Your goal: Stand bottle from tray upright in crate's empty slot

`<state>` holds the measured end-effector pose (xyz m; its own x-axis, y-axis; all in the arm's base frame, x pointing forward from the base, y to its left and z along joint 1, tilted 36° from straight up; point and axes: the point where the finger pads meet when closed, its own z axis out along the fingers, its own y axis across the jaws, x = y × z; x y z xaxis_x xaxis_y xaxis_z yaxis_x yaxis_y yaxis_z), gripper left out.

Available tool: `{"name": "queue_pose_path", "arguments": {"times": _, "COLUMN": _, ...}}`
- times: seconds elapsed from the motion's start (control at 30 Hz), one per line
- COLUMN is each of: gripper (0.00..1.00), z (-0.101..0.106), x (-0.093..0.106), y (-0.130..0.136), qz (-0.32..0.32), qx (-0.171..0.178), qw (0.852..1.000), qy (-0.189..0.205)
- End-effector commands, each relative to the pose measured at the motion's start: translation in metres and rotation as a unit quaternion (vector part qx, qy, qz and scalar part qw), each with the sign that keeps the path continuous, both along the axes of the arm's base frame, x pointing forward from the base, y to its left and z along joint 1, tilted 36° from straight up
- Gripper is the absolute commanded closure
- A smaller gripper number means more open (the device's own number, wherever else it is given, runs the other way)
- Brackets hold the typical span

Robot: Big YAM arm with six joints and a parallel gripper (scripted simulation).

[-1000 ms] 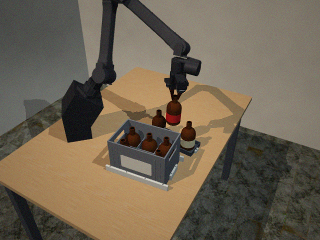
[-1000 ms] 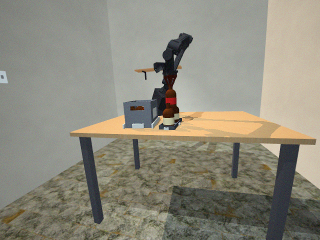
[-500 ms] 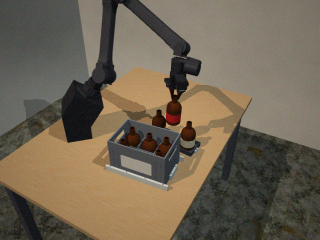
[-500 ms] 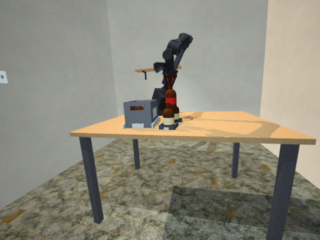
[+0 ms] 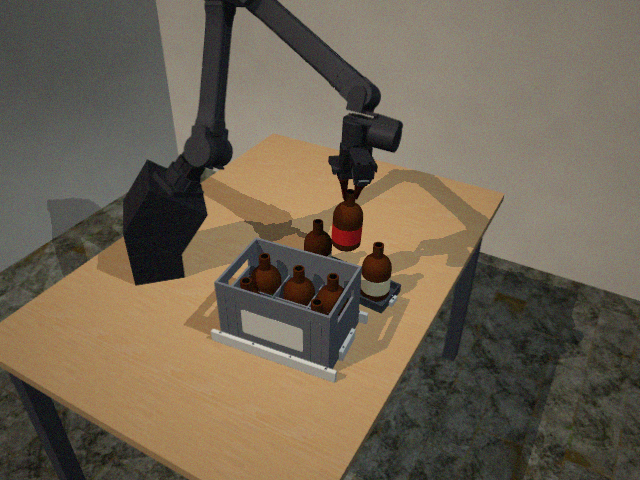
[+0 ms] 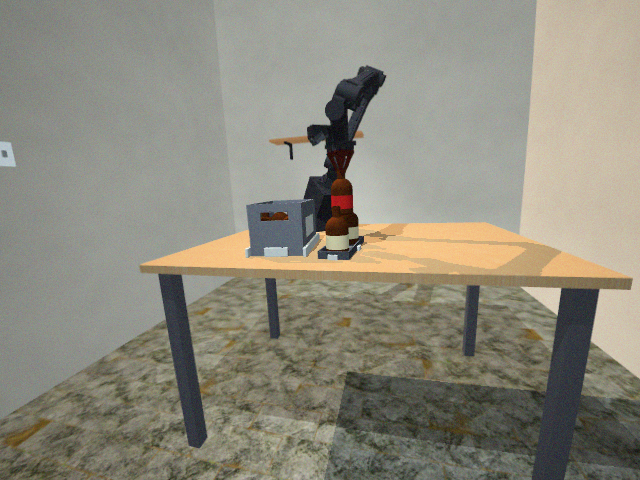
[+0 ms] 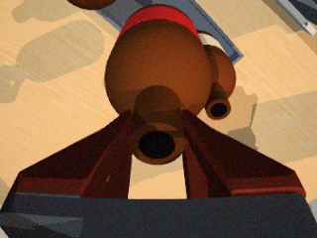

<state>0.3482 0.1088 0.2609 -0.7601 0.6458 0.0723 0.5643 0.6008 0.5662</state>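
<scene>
Holding bottles, seemingly five: crate [image 5: 271, 330] [image 6: 276, 235].

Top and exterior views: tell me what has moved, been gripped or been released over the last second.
Nothing visibly changed. The gripper is shut on the neck of the red-labelled bottle, held upright in the air, as before. Nothing was newly gripped or released. The crate and the tray stayed level and in place.
</scene>
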Motion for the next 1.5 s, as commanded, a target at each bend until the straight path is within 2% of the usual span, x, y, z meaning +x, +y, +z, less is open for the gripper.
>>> {"name": "queue_pose_path", "arguments": {"times": 0.0, "gripper": 1.00, "z": 0.045, "x": 0.010, "y": -0.008, "qz": -0.004, "qx": 0.003, "qw": 0.999, "qy": -0.049}}
{"name": "queue_pose_path", "arguments": {"times": 1.47, "gripper": 1.00, "z": 0.074, "x": -0.006, "y": -0.025, "qz": -0.004, "qx": 0.001, "qw": 0.999, "qy": -0.050}}
